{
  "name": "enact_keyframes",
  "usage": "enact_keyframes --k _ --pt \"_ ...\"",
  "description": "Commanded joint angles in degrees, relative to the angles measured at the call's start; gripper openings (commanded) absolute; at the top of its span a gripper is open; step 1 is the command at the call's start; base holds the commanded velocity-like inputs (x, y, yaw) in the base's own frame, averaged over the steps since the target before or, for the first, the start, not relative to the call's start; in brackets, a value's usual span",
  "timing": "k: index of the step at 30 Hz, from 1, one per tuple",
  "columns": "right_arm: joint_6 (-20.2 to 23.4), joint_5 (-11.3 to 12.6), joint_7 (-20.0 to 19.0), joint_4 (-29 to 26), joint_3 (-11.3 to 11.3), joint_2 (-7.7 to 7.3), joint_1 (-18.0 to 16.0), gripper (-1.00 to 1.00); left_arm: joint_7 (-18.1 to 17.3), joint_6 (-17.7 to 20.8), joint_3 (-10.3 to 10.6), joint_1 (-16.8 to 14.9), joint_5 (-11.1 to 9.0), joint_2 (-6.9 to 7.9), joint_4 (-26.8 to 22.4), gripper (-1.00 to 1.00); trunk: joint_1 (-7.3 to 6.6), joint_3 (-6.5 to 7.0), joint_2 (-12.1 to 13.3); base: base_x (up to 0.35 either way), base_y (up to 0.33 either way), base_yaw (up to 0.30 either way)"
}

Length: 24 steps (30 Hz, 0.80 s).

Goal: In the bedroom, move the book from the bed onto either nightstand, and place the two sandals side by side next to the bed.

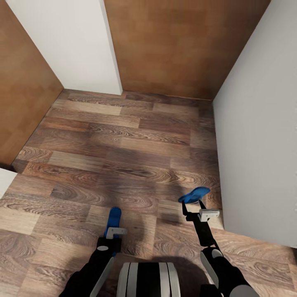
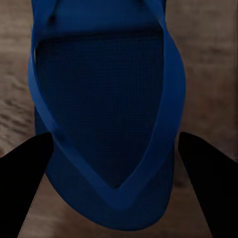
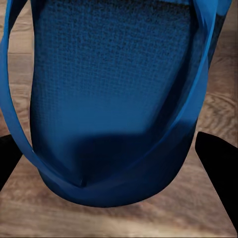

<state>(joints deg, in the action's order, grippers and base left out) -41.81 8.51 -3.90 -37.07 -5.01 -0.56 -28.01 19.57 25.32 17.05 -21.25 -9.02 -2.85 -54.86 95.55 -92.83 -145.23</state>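
Note:
Each of my grippers holds one bright blue sandal above the wood-plank floor [image 1: 123,144]. My left gripper [image 1: 111,232] is shut on a sandal [image 1: 114,218] that points forward; up close this sandal [image 2: 106,114] lies between the two dark fingers [image 2: 24,186]. My right gripper [image 1: 193,209] is shut on the other sandal [image 1: 195,194], which is tilted and lifted higher. In the right wrist view that sandal [image 3: 111,99] spans the gap between the fingers [image 3: 218,168]. The book, the bed and the nightstand are out of view.
I face a corner of the room. A brown wooden door [image 1: 181,45] stands ahead and another brown panel [image 1: 20,95] at the left, with a white wall section [image 1: 70,41] between them. A grey-white wall [image 1: 260,136] runs close along the right. A white corner [image 1: 4,179] juts in at the left edge.

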Motion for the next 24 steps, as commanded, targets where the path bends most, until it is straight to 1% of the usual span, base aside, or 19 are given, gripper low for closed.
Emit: enact_keyframes --k 1,24 --pt "-0.2 0.7 -0.4 0.4 -0.2 -0.05 0.0 -1.00 0.6 0.2 0.2 0.0 -0.6 0.03 -0.1 -1.00 -0.03 0.20 0.0 0.000 0.000 0.000" --pt "-0.3 0.9 -0.4 1.0 -0.2 0.04 0.1 -1.00 0.3 0.2 0.3 0.0 -0.7 0.03 -0.3 -1.00 -0.62 5.30 0.3 0.000 0.000 0.000"
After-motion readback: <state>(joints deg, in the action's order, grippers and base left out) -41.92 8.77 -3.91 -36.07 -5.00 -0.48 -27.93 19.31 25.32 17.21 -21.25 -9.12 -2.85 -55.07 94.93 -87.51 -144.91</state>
